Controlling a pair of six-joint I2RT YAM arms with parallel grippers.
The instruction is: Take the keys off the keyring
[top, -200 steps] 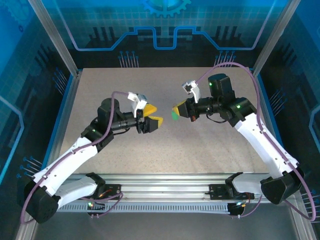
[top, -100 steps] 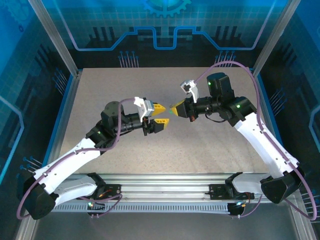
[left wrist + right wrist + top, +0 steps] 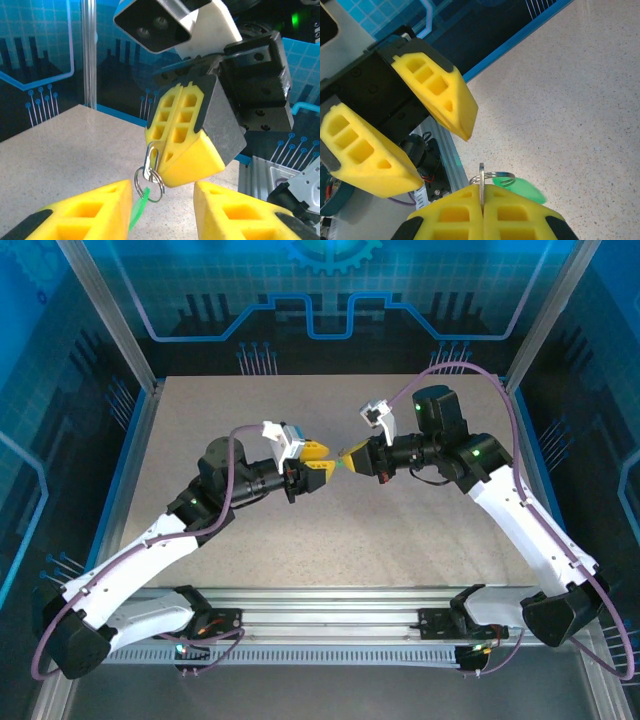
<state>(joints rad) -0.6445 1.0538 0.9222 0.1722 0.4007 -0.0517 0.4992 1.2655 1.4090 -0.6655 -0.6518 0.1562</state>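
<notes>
My right end effector [image 3: 481,192] pinched the key [image 3: 151,159] above the tabletop [image 3: 60,145]. The keyring [image 3: 160,188] and green tag [image 3: 139,206] dangled toward my left end effector [image 3: 162,200], whose spread fingers [image 3: 90,210] faced it, the ring near their tips.

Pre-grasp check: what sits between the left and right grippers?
In the left wrist view, the keyring hangs from the shut right gripper, its green tag dangling toward the open left gripper.

Over the middle of the table [image 3: 400,540] the left gripper [image 3: 321,462] faces the right gripper [image 3: 346,459] tip to tip, and the keyring [image 3: 149,176] hangs between them, pinched in the right one.
</notes>
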